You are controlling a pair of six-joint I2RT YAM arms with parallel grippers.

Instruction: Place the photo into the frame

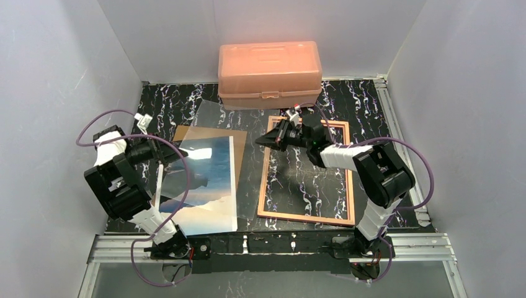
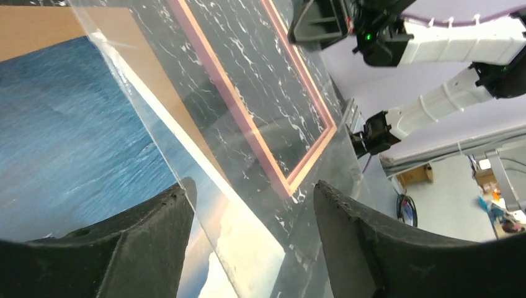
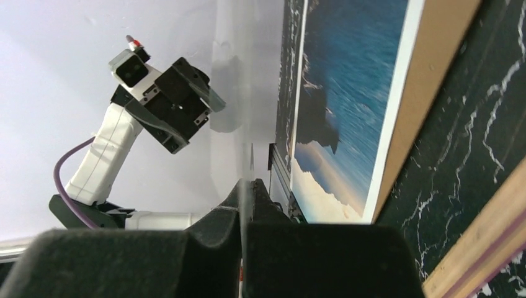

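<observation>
The photo (image 1: 205,180), blue sea and sky with white clouds, lies face up on a brown backing board (image 1: 211,133) at the table's left centre. To its right the pink frame (image 1: 307,217) lies flat, with only the marble table showing inside it. A clear pane (image 1: 217,124) is raised and tilted over the photo. My right gripper (image 1: 265,139) is shut on the pane's right edge, which runs between its fingers (image 3: 248,186). My left gripper (image 2: 248,186) is open, its fingers standing on either side of the pane's left edge (image 2: 186,205).
A salmon-pink lidded box (image 1: 270,71) stands at the back centre, just behind the frame's far end. White walls close in the table on the left, right and back. A metal rail (image 1: 267,242) runs along the near edge.
</observation>
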